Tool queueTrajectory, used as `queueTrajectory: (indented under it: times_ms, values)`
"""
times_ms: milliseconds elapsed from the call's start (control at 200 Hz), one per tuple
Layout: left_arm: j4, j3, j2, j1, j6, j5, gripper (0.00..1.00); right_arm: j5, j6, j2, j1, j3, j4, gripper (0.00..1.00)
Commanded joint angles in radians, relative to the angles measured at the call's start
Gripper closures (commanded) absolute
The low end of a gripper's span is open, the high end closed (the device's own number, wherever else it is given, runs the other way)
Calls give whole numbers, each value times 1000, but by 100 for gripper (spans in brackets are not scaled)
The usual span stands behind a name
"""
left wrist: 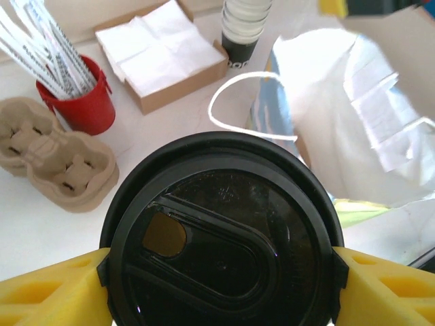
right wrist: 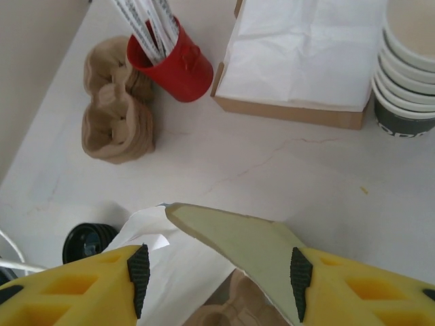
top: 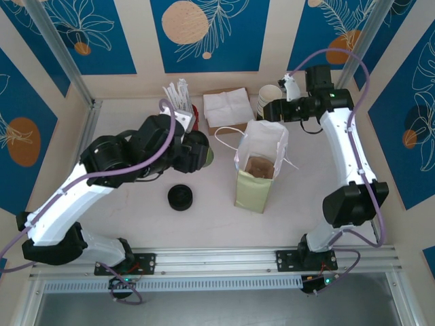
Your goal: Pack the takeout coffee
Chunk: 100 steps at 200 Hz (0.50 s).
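From above, the left pincer [top: 198,153] sits left of centre, closed on the takeout coffee [top: 208,156]. The cup is just left of the paper bag [top: 251,190] and apart from it, with a sliver of its olive side showing past the black wrist. Its base is well clear of the table [top: 224,217].

The left wrist view shows the grip closely. Yellow fingers [left wrist: 47,292] press both sides of the black lid's rim, which spreads across the lower frame with its sip hole at the left. The cup's sides are hidden under the lid.

At the upper right of the overhead view, the right pincer [top: 273,112] is at the bag's far rim. Its own camera shows it open, with its pads [right wrist: 139,272] well apart and the bag's folded rim standing between them. The olive flap is beyond the right pad. What lies inside the bag is cut off at the bottom edge.

The wrist views also show:
- a brown cup carrier [right wrist: 115,115] beside the red cup [right wrist: 178,68] of wrapped sticks
- a napkin box [right wrist: 299,61]
- stacked cups [right wrist: 408,61], cut off at the right
- a black disc [right wrist: 88,241], half hidden behind the bag's white edge
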Motion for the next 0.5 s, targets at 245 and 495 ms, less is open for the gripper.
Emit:
queueTrajectory:
  times_ms: [245, 495]
  values:
    - [2, 161, 112, -6, 66, 132, 25, 80, -189, 77, 59, 80, -142, 41]
    - [27, 269, 187, -6, 75, 203, 25, 110, -213, 92, 64, 73, -151, 45]
